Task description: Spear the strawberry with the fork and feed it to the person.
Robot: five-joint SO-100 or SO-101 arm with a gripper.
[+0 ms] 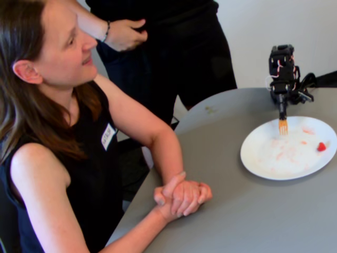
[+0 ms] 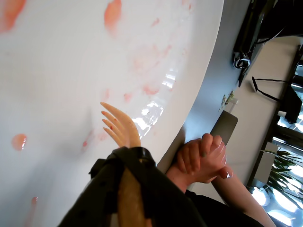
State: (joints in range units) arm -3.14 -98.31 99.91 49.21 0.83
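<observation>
Orange fork (image 1: 283, 126) hangs tines-down over plate (image 1: 263, 163), far left part | strawberry (image 1: 321, 146) lies apart, near right rim | gripper (image 2: 124, 198) fingers clasp fork handle | step: approach, unspeared | next: shift right, stab down, then carry to person (image 1: 58, 121).

An office or event room: a round grey tabletop (image 1: 237, 211), plain white wall (image 1: 295, 26), the seated person (image 1: 58, 121) wearing a name tag (image 1: 108, 136), and a potted plant (image 2: 279, 163) at 4 o'clock in the wrist view.
</observation>
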